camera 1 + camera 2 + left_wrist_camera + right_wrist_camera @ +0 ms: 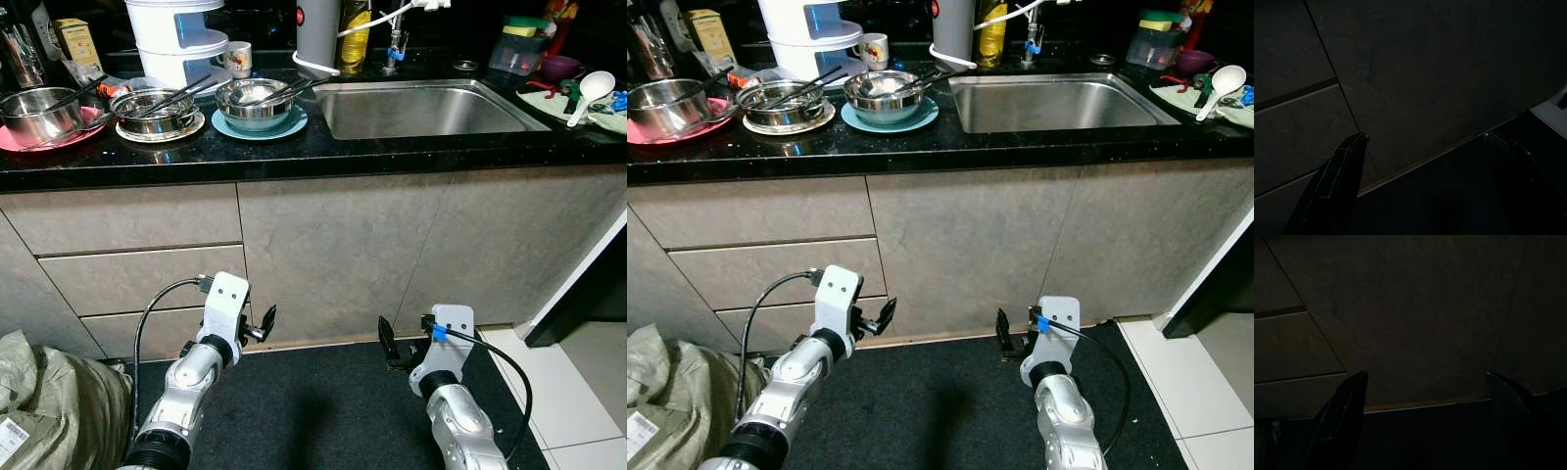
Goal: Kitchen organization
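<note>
the black speckled stone surface [294, 152] ran straight across, its front edge overhanging grey slab cabinet fronts [333, 255] and three drawers [137, 279] on the left. below, a dark mat [323, 411] left open floor between the arms, with white tile [578, 392] off to the right and a crumpled sack [49, 406] at the left.

the left end effector [263, 325] hung low before the drawers, fingers spread wide, holding nothing. the right end effector [388, 345] hung low by the cabinet, also wide apart and unladen.

up top, three round steel bowls sat in a row left of the sink: one [37, 113] on a pink plate, one [155, 110] on a white plate, one [255, 101] on a teal plate [290, 125]. chopsticks [181, 95] lay across the middle bowl, long axis slanting back-right. the rectangular steel sink [421, 108] sat recessed, close to the front edge. a white spoon [590, 93] lay at the far right, bowl end pointing away.
</note>
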Available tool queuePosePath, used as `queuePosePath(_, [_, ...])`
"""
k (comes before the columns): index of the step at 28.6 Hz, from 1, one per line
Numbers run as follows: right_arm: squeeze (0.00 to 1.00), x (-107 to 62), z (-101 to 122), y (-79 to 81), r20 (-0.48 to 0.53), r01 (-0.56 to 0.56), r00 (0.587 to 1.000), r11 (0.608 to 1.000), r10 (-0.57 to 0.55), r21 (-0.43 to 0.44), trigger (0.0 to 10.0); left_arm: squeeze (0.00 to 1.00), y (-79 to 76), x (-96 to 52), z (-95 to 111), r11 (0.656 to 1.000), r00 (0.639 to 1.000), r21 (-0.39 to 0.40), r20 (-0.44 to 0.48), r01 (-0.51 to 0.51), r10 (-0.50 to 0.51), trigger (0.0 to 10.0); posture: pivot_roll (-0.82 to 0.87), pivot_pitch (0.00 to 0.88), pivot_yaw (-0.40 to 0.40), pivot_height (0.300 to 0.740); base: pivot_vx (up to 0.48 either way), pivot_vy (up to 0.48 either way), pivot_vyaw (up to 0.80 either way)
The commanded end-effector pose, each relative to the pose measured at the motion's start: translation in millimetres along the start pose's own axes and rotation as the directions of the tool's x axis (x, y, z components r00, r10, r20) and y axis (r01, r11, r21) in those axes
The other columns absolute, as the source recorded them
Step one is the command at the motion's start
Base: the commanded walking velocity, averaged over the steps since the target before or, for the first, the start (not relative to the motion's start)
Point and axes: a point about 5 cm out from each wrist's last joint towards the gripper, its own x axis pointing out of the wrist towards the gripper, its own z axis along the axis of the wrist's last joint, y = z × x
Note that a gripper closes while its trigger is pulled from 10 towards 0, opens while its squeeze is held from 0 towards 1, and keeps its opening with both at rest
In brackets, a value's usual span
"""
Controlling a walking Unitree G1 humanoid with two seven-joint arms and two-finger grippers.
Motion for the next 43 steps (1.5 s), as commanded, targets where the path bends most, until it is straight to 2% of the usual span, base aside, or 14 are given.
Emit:
queuePosePath(1, [0.00, -0.8, -1.7, -1.7, -0.011, 0.009, 1.000, 1.000, -0.009, 0.019, 10.0, 1.00, 0.3, -0.3, -0.3, 1.000, 1.000, -0.001, 0.004, -0.004, 0.004, 10.0, 0.03, 0.000, -0.043, 0.740, 0.000, 0.000, 0.00])
queuePosePath(6, [0.00, -0.5, -1.8, -1.9, -0.011, 0.007, 1.000, 1.000, -0.007, 0.025, 10.0, 1.00, 0.5, -0.2, 0.1, 1.000, 1.000, -0.001, 0.007, -0.006, 0.006, 10.0, 0.04, 0.000, -0.046, 0.740, 0.000, 0.000, 0.00])
queuePosePath(7, [0.00, -0.7, -1.8, -2.1, -0.010, 0.006, 1.000, 1.000, -0.006, 0.026, 10.0, 0.00, 0.3, -0.4, 0.2, 1.000, 1.000, 0.000, 0.007, -0.006, 0.006, 10.0, 0.03, 0.000, -0.049, 0.740, 0.000, 0.000, 0.00])
queuePosePath(21, [0.00, -3.8, -1.7, -6.1, -0.015, 0.010, 1.000, 1.000, -0.010, 0.012, 10.0, 0.00, -2.5, -1.7, -1.0, 1.000, 1.000, 0.016, 0.001, -0.005, 0.005, 10.0, 0.00, 0.000, -0.047, 0.740, 0.000, 0.000, 0.00])
queuePosePath(43, [0.00, 0.1, -4.1, -2.2, -0.032, -0.007, 0.999, 1.000, 0.008, 0.009, 10.0, 0.00, -2.1, 1.0, -3.3, 0.999, 1.000, 0.037, -0.027, 0.010, -0.009, 10.0, 0.00, 0.000, -0.041, 0.740, 0.000, 0.000, 0.00])
